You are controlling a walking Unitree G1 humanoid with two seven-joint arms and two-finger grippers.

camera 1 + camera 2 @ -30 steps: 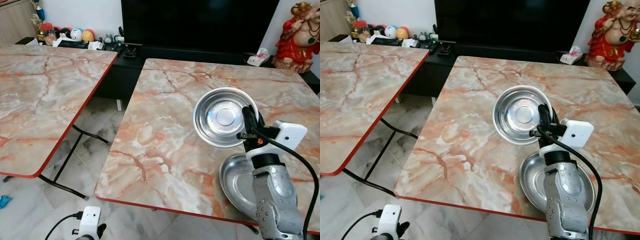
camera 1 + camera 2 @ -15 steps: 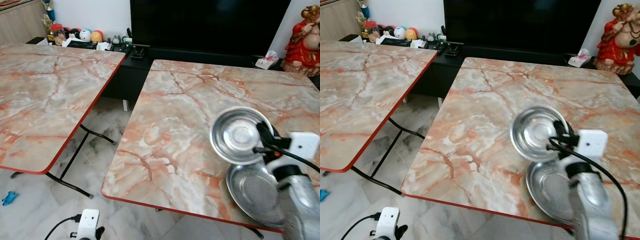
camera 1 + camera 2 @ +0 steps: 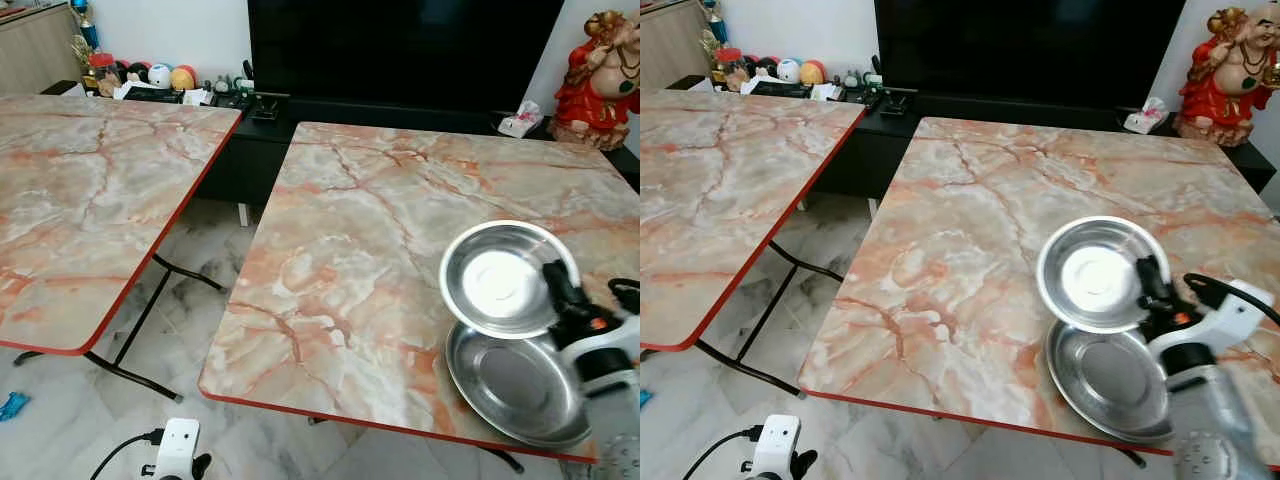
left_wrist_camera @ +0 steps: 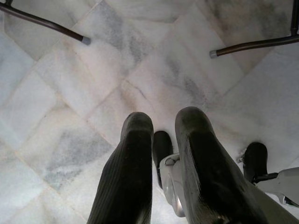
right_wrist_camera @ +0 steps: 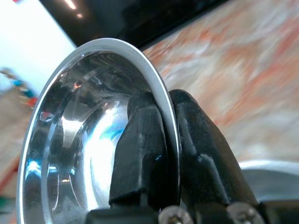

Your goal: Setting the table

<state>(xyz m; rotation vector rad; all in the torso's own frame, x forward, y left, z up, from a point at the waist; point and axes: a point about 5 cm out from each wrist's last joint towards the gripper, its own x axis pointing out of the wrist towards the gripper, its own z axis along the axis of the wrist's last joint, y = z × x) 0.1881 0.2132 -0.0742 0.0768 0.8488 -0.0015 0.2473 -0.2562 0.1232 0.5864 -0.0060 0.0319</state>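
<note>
A round steel bowl (image 3: 495, 278) hangs tilted just above the marble table (image 3: 350, 250), over the far rim of a second steel dish (image 3: 515, 382) lying by the near right edge. My right gripper (image 3: 553, 283) is shut on the bowl's right rim. In the right wrist view the fingers (image 5: 140, 140) pinch the rim (image 5: 159, 88) from both sides. My left gripper (image 4: 162, 123) hangs idle low over the tiled floor, its fingers a little apart with nothing between them.
A second marble table (image 3: 80, 190) stands to the left, with a floor gap (image 3: 190, 300) and its folding legs between the tables. A dark TV cabinet (image 3: 400, 50) runs along the back, and a red statue (image 3: 600, 65) stands at the far right.
My right gripper has carried the bowl to the right and toward the near edge, so it now overlaps the lower dish. The head camera has also shifted.
</note>
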